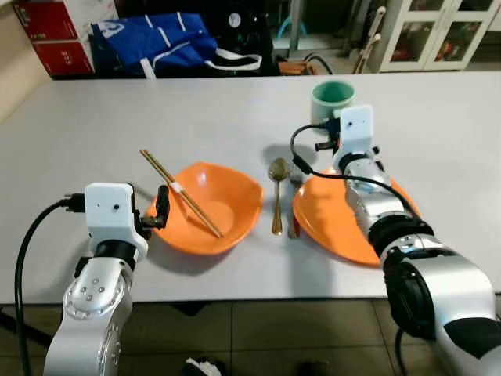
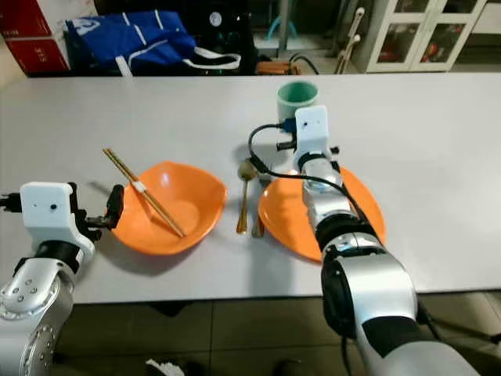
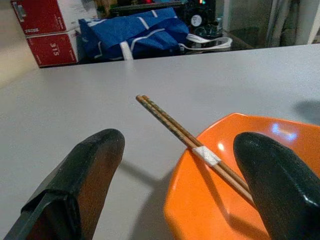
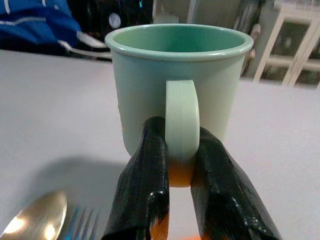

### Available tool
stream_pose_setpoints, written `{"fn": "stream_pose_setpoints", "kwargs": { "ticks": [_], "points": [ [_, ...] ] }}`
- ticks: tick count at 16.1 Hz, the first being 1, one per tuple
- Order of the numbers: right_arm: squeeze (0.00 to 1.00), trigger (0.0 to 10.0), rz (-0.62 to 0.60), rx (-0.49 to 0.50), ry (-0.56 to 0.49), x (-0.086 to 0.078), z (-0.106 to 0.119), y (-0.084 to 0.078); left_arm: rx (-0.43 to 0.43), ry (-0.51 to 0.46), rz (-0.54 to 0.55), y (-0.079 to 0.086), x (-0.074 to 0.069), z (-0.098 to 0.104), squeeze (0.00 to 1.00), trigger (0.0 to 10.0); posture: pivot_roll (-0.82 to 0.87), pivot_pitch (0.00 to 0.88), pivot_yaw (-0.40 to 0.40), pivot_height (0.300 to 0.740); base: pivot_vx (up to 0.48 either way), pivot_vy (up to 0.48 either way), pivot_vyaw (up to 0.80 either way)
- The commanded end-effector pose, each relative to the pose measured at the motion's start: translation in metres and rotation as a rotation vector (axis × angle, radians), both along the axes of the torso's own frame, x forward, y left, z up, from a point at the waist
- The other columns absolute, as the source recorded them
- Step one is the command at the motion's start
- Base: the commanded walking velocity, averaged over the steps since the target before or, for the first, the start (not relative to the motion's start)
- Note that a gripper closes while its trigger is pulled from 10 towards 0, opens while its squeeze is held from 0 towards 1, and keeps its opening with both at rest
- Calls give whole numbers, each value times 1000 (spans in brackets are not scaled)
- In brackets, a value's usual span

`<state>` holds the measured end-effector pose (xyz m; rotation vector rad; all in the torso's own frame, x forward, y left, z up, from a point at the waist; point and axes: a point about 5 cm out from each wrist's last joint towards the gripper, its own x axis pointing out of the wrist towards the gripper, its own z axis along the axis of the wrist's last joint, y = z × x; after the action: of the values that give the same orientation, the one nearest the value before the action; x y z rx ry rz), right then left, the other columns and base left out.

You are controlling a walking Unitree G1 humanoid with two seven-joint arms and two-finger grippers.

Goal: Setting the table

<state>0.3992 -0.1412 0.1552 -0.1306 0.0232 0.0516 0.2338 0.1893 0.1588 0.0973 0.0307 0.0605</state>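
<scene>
On the counter (image 1: 94,125), the left gripper (image 1: 162,210) hovered at the near-left rim of the orange bowl (image 1: 223,211), its jaws spread wide and empty, probably lined up to take the chopsticks (image 1: 182,194) that lay slanted across the bowl with their upper ends jutting over the rim. Just right of the bowl a gold spoon (image 1: 277,192) and a fork (image 1: 293,205) lay side by side, handles toward the robot, beside the orange plate (image 1: 325,219). The right arm reached across that plate, and the right gripper (image 4: 181,172) had its jaws pinching the handle of the green mug (image 4: 177,75), which was held upright in the air beyond the plate, seemingly gripped there to be set in its place
</scene>
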Motion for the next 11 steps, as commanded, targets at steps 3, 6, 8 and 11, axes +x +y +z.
{"fn": "stream_pose_setpoints", "kwargs": {
  "ticks": [3,6,8,11],
  "points": [
    [0,10000,16,38,40,0,-4,8,16,-4,9,4,-4,4,0,10000,91,99,55,740,0,0,0],
    [0,10000,30,26,46,-1,-6,16,23,-1,13,6,-8,5,0,10000,109,108,57,740,0,0,0],
    [0,10000,37,18,52,-2,-8,20,28,2,17,8,-10,6,0,10000,121,114,60,740,0,0,0],
    [0,10000,50,18,42,-1,-6,24,35,6,33,12,-12,7,0,10000,129,113,62,740,0,0,0]
  ]
}}
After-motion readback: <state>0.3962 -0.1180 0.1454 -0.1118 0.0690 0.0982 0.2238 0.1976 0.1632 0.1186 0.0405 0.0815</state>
